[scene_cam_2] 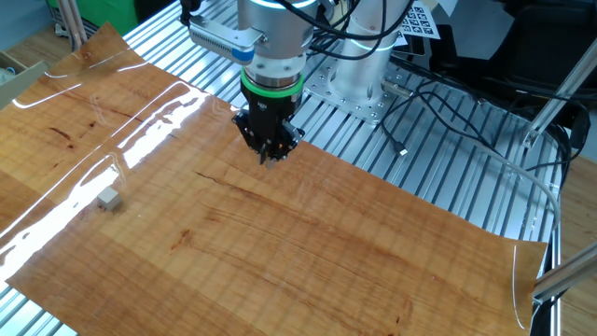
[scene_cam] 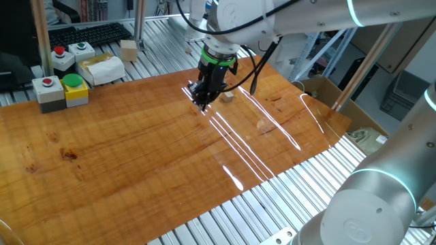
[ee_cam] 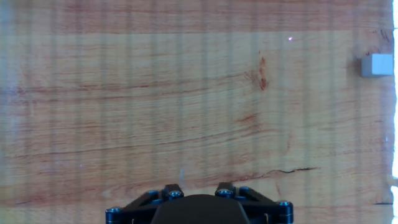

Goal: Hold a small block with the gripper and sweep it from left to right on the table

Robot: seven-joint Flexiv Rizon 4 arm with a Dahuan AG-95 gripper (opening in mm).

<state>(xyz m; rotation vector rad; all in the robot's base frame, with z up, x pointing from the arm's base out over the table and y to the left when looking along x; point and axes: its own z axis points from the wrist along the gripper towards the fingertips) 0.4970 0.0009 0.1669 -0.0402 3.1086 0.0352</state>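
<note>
The small block (scene_cam: 227,96) is a tiny pale cube lying free on the orange-brown table (scene_cam: 136,156). It also shows in the other fixed view (scene_cam_2: 109,198) and at the right edge of the hand view (ee_cam: 376,65). My gripper (scene_cam: 203,104), black with a green ring, hangs tip-down well above the table near its far edge, apart from the block. In the other fixed view my gripper (scene_cam_2: 270,159) has its fingers drawn together to a point with nothing between them. The hand view shows only the gripper's black base, not the fingertips.
A larger pale wooden block (scene_cam: 128,50), button boxes (scene_cam: 60,91), a white box (scene_cam: 102,68) and a keyboard (scene_cam: 88,34) sit on the ribbed slats beyond the table. A cardboard box (scene_cam: 320,88) stands off the right corner. Cables (scene_cam_2: 448,121) lie on the slats.
</note>
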